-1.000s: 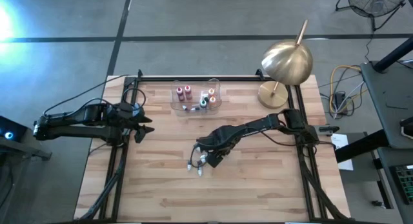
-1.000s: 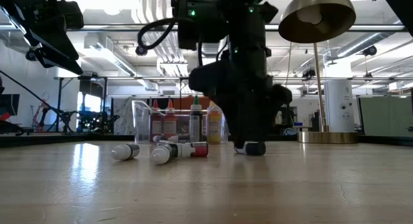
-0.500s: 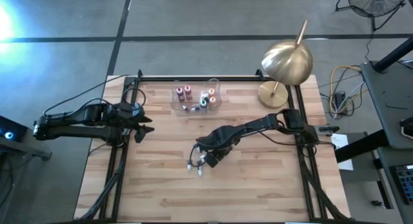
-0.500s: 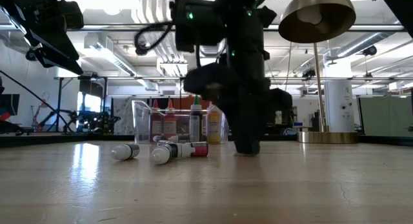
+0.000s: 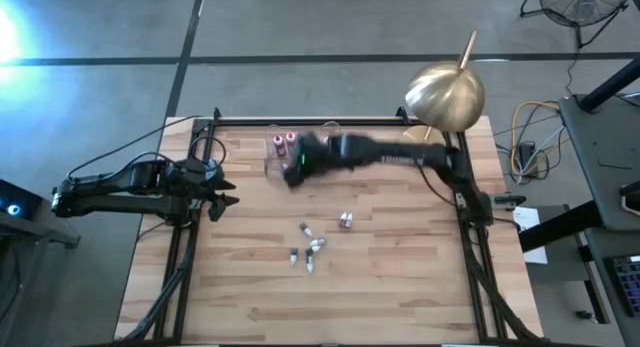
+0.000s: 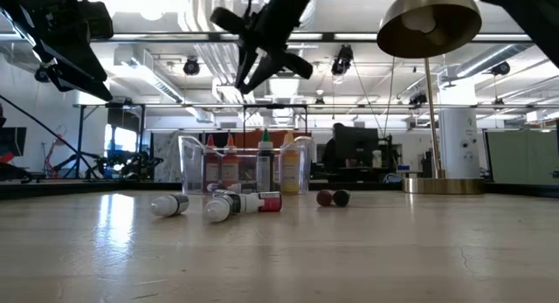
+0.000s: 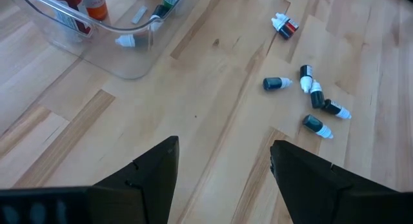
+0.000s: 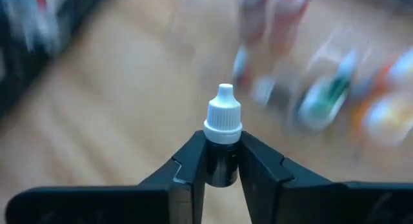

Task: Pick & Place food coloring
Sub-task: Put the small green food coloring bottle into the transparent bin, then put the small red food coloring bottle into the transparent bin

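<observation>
**High view, low view, both wrists: right arm has a dropper bottle pinched**

High view first: the right gripper point(image 5: 293, 169) is a smear over the clear plastic tray point(image 5: 275, 167) at the far side of the table point(image 5: 400, 277), so I can't really make out its fingers from up here. Two red-capped bottles point(image 5: 285, 142) stand in the tray. Loose food coloring bottles point(image 5: 311, 245) lie mid-table, with a reddish one point(image 5: 346, 220) and a darker one side by side a bit apart to the right. The left gripper point(image 5: 222, 194) waits at the table's left edge.

Low view: the right gripper point(image 6: 253, 67) hangs up above the tray point(image 6: 188, 163). Red, dark and yellow-orange bottles point(image 6: 264, 168) stand upright inside it. White-capped ones point(image 6: 223, 204) lie on their sides in front.

Left wrist view: its own two fingers point(image 7: 151, 172) stand spread with nothing between them. Seven tiny bottles show on the wood: five dark teal ones point(image 7: 314, 95) with white caps clustered together, and a red one and a dark one point(image 7: 284, 25) off on their own.

Right wrist view: the fingers point(image 8: 187, 166) are clamped on a dark bottle point(image 8: 222, 137), white pointed cap sticking out past the tips.
</observation>
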Motion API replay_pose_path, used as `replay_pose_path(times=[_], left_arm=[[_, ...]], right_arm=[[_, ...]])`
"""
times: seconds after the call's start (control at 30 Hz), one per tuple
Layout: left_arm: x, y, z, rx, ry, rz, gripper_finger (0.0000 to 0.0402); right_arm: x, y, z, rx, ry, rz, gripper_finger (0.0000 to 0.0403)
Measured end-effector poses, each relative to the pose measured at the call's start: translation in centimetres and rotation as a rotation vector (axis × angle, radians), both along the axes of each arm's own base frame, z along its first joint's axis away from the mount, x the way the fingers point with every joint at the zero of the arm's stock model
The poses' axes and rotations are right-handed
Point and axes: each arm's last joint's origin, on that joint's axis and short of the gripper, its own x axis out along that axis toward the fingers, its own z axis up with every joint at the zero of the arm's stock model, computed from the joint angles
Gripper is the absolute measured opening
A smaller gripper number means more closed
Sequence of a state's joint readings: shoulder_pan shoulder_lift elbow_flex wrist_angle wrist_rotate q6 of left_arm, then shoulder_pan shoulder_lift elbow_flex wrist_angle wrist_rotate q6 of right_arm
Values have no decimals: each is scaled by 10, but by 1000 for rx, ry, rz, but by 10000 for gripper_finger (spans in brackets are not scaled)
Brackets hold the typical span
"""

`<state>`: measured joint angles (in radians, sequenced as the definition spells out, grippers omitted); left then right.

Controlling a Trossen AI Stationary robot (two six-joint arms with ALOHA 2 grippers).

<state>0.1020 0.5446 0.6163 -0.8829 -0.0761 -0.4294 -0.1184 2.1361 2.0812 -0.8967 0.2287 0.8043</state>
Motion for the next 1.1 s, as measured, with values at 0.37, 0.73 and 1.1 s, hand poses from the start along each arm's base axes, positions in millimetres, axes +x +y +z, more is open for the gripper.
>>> replay_pose_path(times=[0.37, 0.73, 1.1], left_arm=[[0, 0, 0, -3, -1, 2, 218], [0, 0, 0, -4, -1, 3, 218], [0, 0, 0, -2, -1, 1, 218]], right_arm=[[-3, -63, 24, -61, -81, -56, 147], [-10, -16, 18, -61, 142, 230, 243], [-53, 67, -88, 374, 673, -9, 230]])
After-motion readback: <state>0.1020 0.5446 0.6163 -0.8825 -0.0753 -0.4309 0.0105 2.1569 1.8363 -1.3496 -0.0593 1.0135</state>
